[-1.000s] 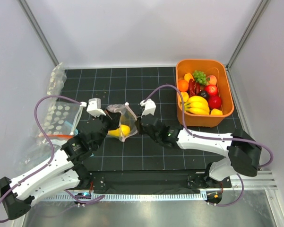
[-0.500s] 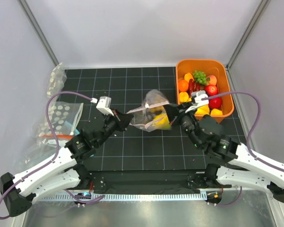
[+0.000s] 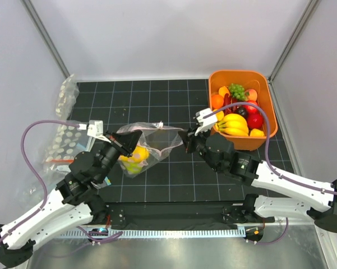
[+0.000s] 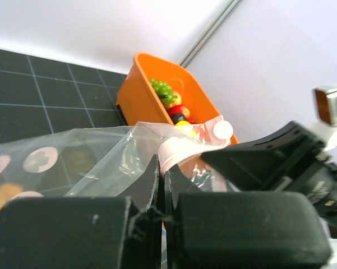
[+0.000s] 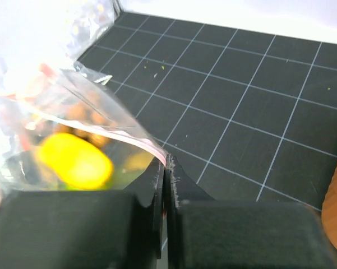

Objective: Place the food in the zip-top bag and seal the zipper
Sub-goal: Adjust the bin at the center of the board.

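bag [image 3: 149,147] moved leftward; right tool [image 5: 165,170] pinching zipper [image 5: 139,142]

Zip-top bag [image 3: 157,140]: clear crinkly plastic, glossy. Food [image 3: 135,154]: smooth, glossy. Tub [image 3: 238,72]: smooth orange plastic. Tabletop [image 3: 157,101]: matt black. Left pincer [image 4: 162,171], right pincer [image 5: 165,171]: matt black plastic.

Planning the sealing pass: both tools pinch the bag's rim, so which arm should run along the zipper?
Probably right. The right tool pinches the zipper at a corner of the zip-top bag, with the strip running ahead toward the left tool, which anchors the end nearest the food.
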